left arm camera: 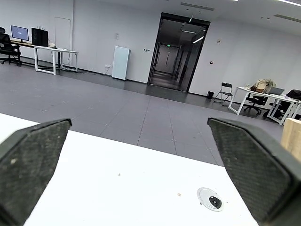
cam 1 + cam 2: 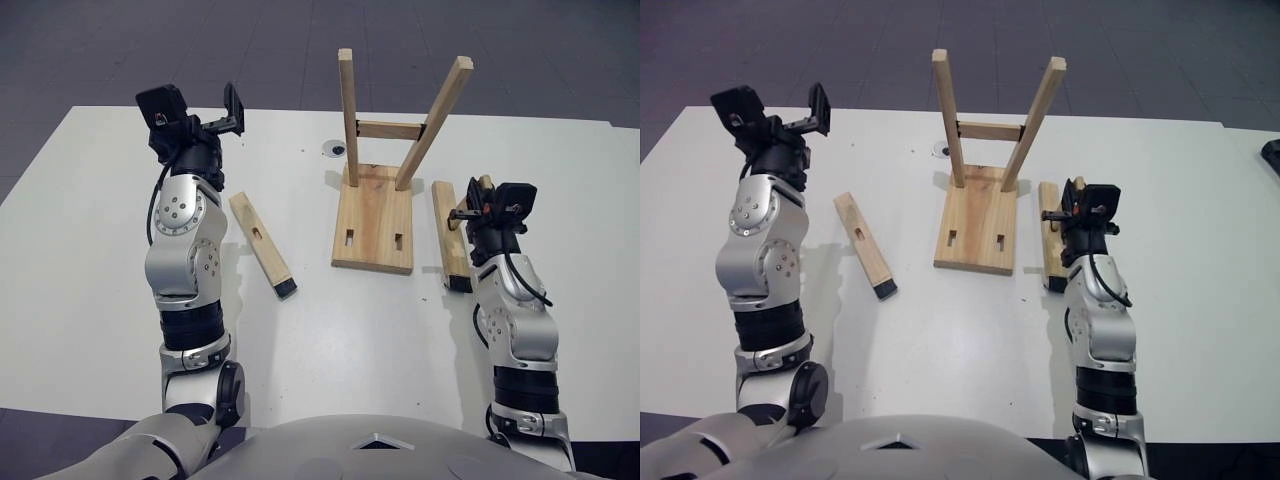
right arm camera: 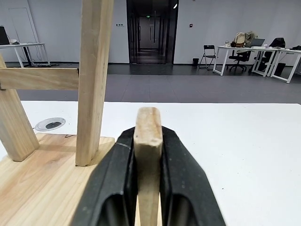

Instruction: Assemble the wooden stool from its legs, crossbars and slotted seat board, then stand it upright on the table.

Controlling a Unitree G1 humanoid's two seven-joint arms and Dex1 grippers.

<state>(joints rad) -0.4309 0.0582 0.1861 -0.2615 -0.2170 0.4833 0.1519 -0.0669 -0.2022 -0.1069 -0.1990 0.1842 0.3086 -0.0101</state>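
Observation:
The slotted seat board (image 2: pixel 372 228) lies flat on the white table. Two legs (image 2: pixel 349 115) (image 2: pixel 433 124) stand upright in it, joined by a crossbar (image 2: pixel 389 129). A loose leg (image 2: pixel 262 244) with a dark tip lies to the board's left. Another loose leg (image 2: pixel 449 243) lies along its right side. My right gripper (image 2: pixel 468 212) hovers over that leg, shut on a short wooden crossbar (image 3: pixel 148 136) that stands between the fingers. My left gripper (image 2: pixel 205 118) is raised over the table's far left, open, with nothing between its fingers (image 1: pixel 33 165).
A round cable port (image 2: pixel 335 149) sits in the table behind the seat board. Bare table (image 2: pixel 90 250) stretches along the left side and the front. The far table edge runs just behind the upright legs.

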